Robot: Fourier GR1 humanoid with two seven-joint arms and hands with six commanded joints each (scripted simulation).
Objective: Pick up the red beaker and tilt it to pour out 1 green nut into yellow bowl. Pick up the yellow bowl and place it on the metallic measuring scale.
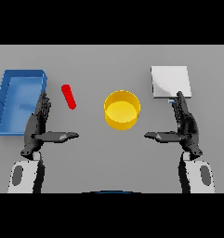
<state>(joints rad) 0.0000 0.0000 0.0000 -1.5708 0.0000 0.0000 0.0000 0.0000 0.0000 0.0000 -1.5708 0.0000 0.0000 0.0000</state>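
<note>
Head view of a grey table: blue tray far left, red beaker, yellow bowl, metallic scale far right, left hand and right hand both with straight, spread fingers, holding nothing.

blue tray | far left on grey table | open top

Beaker left of bowl
</note>
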